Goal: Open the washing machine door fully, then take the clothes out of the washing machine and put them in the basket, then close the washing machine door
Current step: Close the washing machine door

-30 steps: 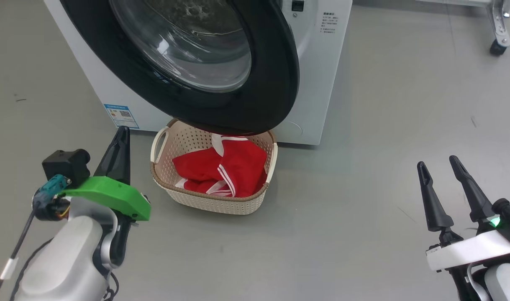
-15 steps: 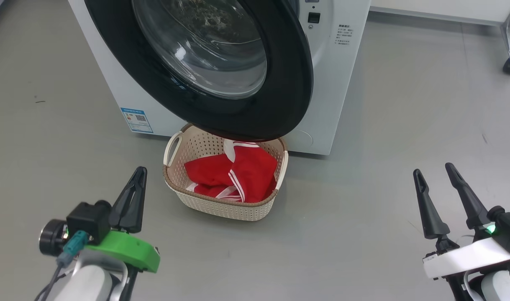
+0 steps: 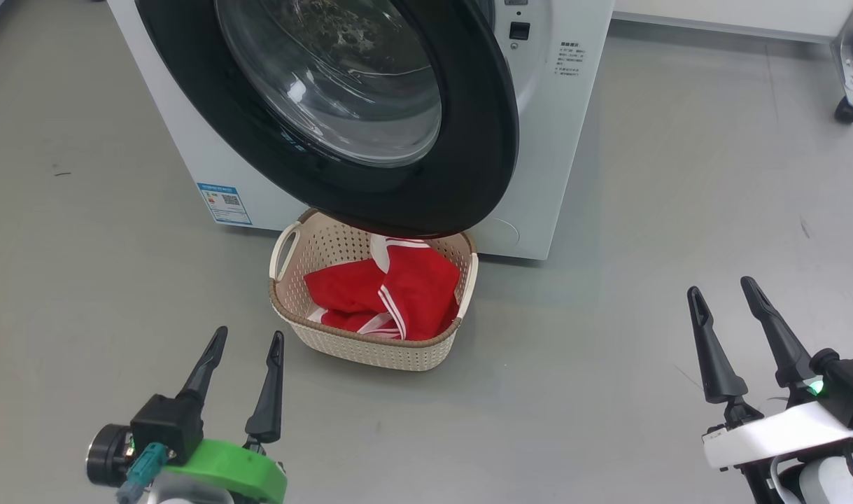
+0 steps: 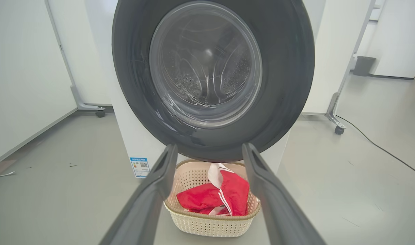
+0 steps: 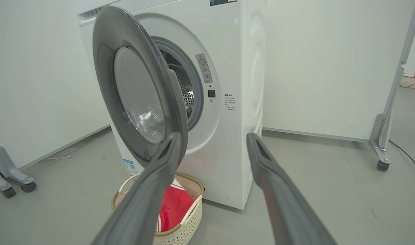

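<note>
Now at step: closing, as I judge it, since the clothes (image 3: 398, 294) lie in the basket (image 3: 370, 353) and no cloth shows through the glass in the left wrist view.
Washing machine door (image 3: 471, 140): swung part-way out from the washing machine (image 3: 548, 140), hinged on the robot's left, free edge on its right, with a gap to the drum in the right wrist view.
Basket: on the floor just in front of the machine, its far end under the door's lower rim.
Clothes: red with white stripes, heaped inside; a white fold stands up close under the door's rim.
Left hand (image 3: 250, 332): fingers spread wide, holding nothing, low and near the basket, aimed at the door.
Right hand (image 3: 719, 285): fingers spread wide, empty, well apart from door and basket.
Where to push: probably the black ring near the free edge, away from the hinge and off the bulging glass.
How to push: a flat, steady press following the door's arc until the latch catches.
Watch for: the raised white fold catching the rim; an arm knocking the basket.
</note>
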Controlling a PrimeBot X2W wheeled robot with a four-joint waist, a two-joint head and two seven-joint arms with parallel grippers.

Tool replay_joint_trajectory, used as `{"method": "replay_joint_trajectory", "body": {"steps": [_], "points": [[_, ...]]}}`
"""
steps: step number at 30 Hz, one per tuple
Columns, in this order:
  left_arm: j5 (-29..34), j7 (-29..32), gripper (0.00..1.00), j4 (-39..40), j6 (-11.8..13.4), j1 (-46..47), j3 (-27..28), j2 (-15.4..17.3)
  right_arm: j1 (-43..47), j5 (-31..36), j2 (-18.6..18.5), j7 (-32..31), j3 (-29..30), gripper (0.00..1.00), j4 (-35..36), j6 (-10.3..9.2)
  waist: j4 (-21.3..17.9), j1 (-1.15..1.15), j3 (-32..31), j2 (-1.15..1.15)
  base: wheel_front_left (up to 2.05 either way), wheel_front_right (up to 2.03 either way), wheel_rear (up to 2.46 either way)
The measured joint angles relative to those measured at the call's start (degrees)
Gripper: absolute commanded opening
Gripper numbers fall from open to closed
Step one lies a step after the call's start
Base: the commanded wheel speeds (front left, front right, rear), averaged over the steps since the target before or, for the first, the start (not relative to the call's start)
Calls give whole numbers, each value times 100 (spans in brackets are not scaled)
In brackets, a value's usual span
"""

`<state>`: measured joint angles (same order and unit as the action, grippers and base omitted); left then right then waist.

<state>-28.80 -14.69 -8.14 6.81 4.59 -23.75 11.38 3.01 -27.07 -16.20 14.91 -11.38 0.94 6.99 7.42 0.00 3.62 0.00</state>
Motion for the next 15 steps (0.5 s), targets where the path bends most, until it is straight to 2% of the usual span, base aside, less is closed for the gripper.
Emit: {"method": "replay_joint_trajectory", "body": {"steps": [15], "points": [[573,-1,100,328,1,-282,374,-309,5,9,42,0,1,100,1,0,-63,0,38,0,0,0,0]]}}
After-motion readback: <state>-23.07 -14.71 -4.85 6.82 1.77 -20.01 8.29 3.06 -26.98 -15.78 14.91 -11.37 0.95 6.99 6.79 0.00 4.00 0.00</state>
